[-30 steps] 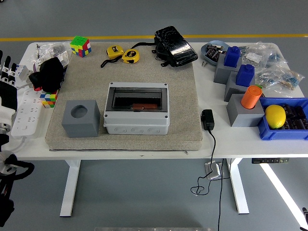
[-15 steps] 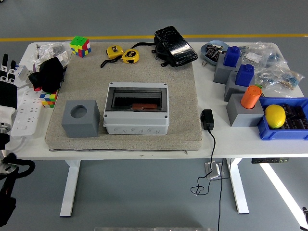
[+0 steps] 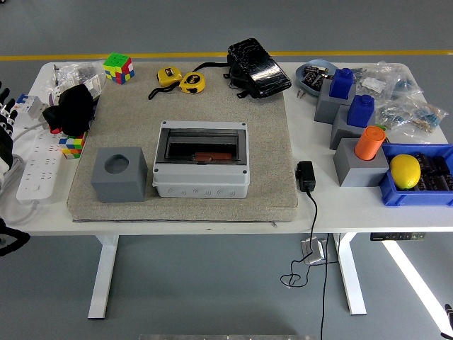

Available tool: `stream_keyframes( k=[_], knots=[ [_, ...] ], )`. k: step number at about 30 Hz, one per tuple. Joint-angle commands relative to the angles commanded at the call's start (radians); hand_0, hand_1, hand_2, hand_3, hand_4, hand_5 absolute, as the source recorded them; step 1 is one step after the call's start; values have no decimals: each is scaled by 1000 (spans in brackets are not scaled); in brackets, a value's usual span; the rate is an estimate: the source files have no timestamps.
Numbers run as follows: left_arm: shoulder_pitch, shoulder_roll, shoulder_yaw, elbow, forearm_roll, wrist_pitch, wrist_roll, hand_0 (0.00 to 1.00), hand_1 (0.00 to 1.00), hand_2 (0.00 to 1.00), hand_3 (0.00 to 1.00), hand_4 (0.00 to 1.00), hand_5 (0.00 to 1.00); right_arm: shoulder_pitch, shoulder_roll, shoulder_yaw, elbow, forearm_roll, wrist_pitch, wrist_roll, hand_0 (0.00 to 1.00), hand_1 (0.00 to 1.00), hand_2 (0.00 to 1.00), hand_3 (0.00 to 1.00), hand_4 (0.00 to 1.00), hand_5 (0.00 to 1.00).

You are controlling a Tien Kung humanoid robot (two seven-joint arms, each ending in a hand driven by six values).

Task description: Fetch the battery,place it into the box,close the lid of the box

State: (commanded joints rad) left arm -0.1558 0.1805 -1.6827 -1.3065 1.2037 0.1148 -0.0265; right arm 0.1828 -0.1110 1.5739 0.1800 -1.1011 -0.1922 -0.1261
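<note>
Grey box [image 3: 202,161] w/ lid shut, task looks done; left hand [image 3: 6,117] at edge, grip can't tell.

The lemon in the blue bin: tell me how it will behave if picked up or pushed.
The lemon looks rounded and smooth, so it would probably roll if pushed, though the blue bin wall should stop it. Its glossy skin may slip in a loose grasp.
</note>
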Motion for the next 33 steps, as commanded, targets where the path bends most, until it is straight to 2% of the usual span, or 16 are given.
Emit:
stream_keyframes(
  k=[7,8,13,14,19,26,33],
  knots=[
    [0,-1,1,7,284,16,-20,998,998,998,998,998,879,2,0,0,0,2,0,1,818,755,731,790,998,998],
    [0,-1,2,8,291,16,-23,998,998,998,984,998,928,2,0,1,0,2,1,1,818,755,731,790,998,998],
    [4,-4,5,19,229,26,-62,998,998,998,984,998,928,1,-1,-4,0,2,1,1,818,755,731,790,998,998],
    [5,-4,6,20,230,27,-62,998,998,982,972,998,998,1,-1,-4,0,2,1,1,819,756,731,790,998,998],
    [8,-2,14,24,212,25,-67,998,998,982,972,998,998,0,-2,-9,0,2,1,-1,819,756,731,790,998,998],
    [13,-6,30,29,140,21,-85,998,998,981,961,998,998,-3,-4,-10,0,-1,0,-3,818,755,731,790,998,998],
    [14,-5,39,31,119,25,-93,998,998,974,948,998,998,-3,-4,-13,0,0,-1,-5,818,755,731,791,998,998]
  ],
)
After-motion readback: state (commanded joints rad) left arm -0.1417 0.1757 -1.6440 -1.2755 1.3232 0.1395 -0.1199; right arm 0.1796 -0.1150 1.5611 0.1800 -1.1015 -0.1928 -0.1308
